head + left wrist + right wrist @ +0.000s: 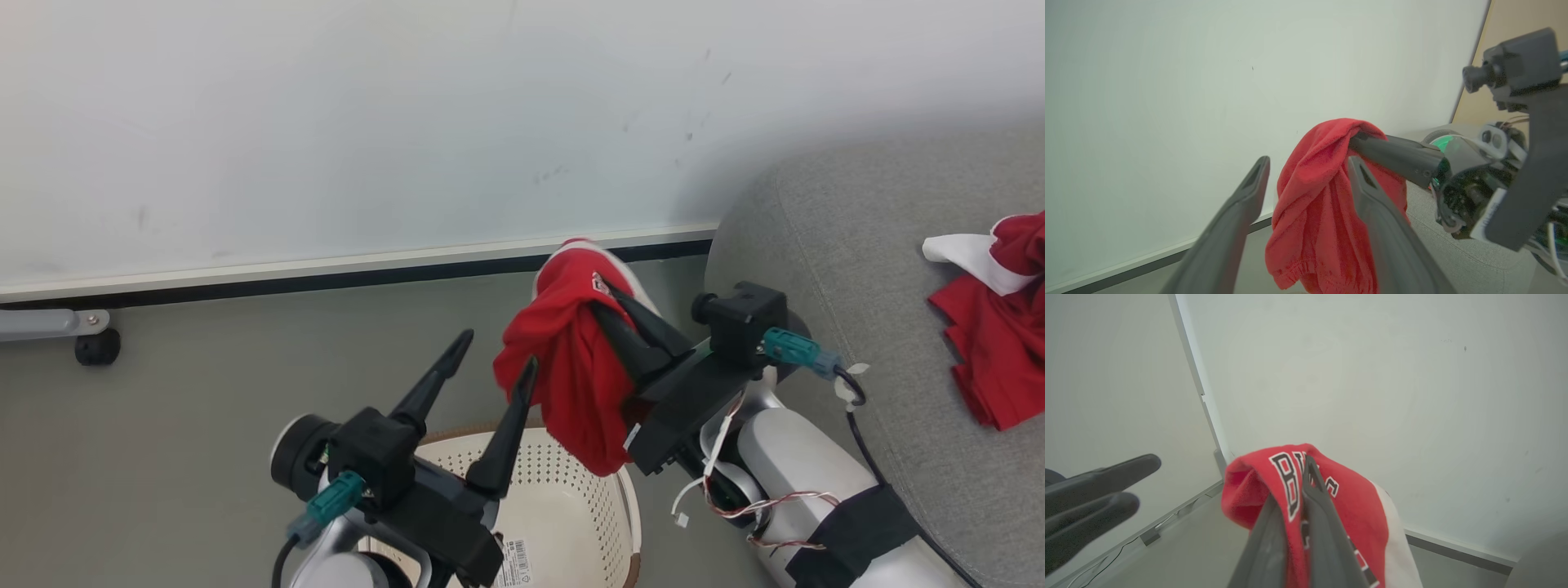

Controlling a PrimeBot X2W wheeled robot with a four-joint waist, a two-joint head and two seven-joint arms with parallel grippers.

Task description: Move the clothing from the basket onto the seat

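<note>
Looks like a bare test room dressed as living space. Grey upholstered seat (857, 245) against a plain, scuffed white wall (326, 122). Left of the seat: grey floor (204, 408), laundry basket (563, 498), castered metal leg (57, 325).

Item 1: black block letters (1284, 477), white-edged, reading "B" then a part-hidden "U", on the red jersey (1359, 506) gripped in my right pincer (1290, 477), running alongside its fingers.
Item 2: barcode label (513, 563) on the basket (571, 490) base, below my left pincer (499, 347); the print is too small to read.
</note>
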